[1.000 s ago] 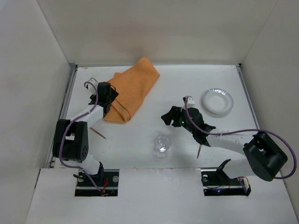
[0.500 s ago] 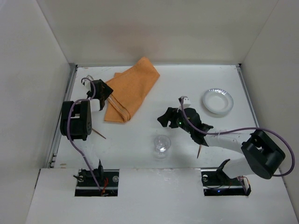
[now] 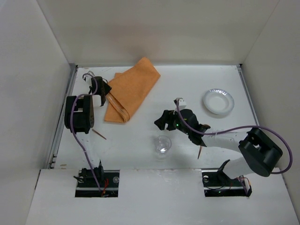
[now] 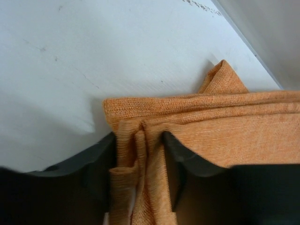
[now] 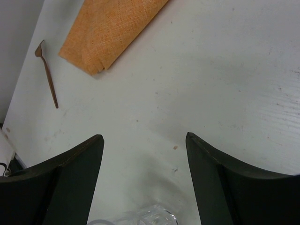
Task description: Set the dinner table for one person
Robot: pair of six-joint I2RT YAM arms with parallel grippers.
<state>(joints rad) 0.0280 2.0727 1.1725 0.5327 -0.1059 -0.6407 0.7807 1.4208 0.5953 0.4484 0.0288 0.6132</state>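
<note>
The dinner table [image 3: 187, 84] is a white surface with metal edge rails. An orange cloth mat [image 3: 133, 89] lies folded at the back left. My left gripper [image 3: 104, 89] is shut on its left edge; in the left wrist view the bunched cloth [image 4: 211, 122] is pinched in the gripper [image 4: 139, 159]. My right gripper [image 3: 161, 123] is open and empty, just behind a clear plastic cup [image 3: 162, 144]. In the right wrist view the gripper [image 5: 143, 140] is open, with the cup's rim [image 5: 150, 216] at the bottom edge.
A white paper plate [image 3: 218, 101] sits at the back right. A wooden utensil [image 3: 98, 134] lies near the left arm, and shows in the right wrist view [image 5: 47, 77]. Another wooden utensil [image 3: 200, 152] lies beside the right arm. White walls enclose the table.
My left gripper has moved back and to the left along the cloth's edge, its arm folding upright. My right gripper has shifted slightly left, closer to the cup.
</note>
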